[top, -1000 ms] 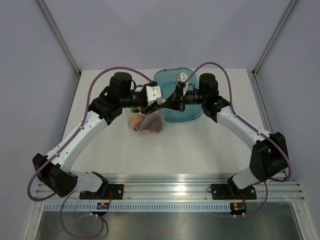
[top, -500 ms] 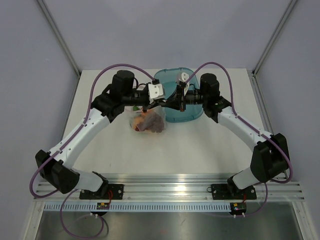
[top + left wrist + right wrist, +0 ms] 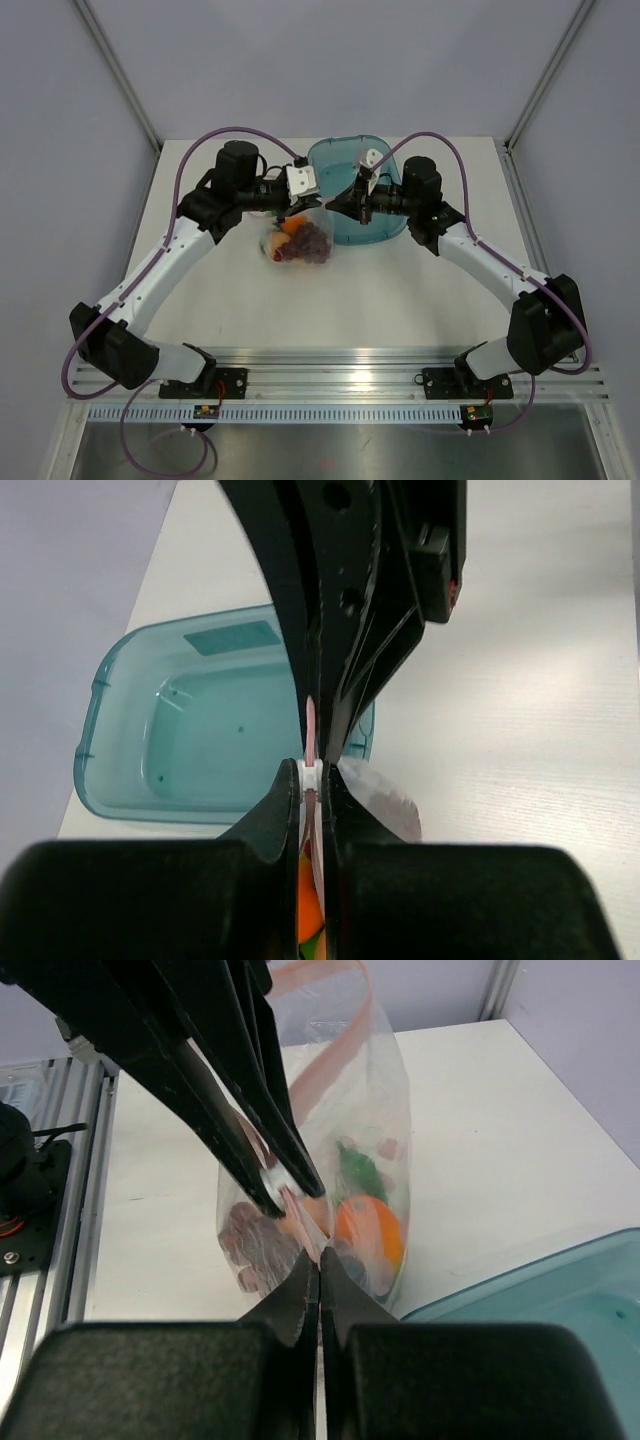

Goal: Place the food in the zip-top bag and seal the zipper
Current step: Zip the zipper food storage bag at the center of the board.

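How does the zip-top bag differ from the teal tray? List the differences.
The zip-top bag is clear, crinkly film with a pink tinge; the teal tray is rigid teal plastic. The bag holds toy fruit; the tray's visible inside shows none. The bag stands pinched at its mouth by the left fingers and right fingers; the tray lies flat on the table. Both are see-through.

Finding: no legible text, brand, number or sign in any view.

Item 1: tray (image 3: 120,780), side wall. 1 darker rectangular patch (image 3: 232,637) shaped like a label; no characters can be made out on it.

Item 2: 2 small stickers (image 3: 208,410) with orange and red marks, 1 at the foot of each arm on the near rail. Too small to read.
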You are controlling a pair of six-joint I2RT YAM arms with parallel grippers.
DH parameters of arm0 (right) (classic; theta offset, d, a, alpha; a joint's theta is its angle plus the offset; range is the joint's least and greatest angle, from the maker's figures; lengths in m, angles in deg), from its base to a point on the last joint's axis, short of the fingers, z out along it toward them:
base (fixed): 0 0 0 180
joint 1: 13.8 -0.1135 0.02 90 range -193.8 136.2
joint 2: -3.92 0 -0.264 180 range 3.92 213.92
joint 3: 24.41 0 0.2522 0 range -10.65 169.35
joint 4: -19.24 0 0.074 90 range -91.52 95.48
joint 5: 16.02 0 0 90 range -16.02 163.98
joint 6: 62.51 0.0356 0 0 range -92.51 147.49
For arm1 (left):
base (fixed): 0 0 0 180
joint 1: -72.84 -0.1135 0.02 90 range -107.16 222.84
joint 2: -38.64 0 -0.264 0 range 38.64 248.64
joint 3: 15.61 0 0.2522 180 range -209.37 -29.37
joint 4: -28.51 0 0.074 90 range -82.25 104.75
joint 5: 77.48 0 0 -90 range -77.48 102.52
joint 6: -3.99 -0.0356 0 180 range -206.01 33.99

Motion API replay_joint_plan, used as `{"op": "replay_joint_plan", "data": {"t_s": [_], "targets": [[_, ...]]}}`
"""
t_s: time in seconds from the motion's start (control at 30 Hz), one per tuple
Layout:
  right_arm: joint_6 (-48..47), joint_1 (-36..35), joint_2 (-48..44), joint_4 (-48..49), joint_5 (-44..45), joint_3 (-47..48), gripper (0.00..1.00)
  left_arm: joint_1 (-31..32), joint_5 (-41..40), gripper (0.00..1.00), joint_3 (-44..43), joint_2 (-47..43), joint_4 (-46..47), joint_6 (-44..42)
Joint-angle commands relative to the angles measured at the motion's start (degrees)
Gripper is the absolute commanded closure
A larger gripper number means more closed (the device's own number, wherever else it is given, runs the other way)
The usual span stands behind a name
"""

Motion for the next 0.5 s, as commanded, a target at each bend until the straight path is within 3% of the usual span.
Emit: {"op": "replay_joint_plan", "data": {"t_s": [0.0,0.47], "targets": [[-1.2,0.9,-3.0,3.3,6.0,-0.8,1.0,-4.1,1.4,1.0,1.8,-3.8,-2.6,-1.2],[2.2,1.7,-5.3,4.0,11.4,-3.7,1.0,-19.3,5.2,1.0,7.6,-11.1,-7.2,-0.5]]}}
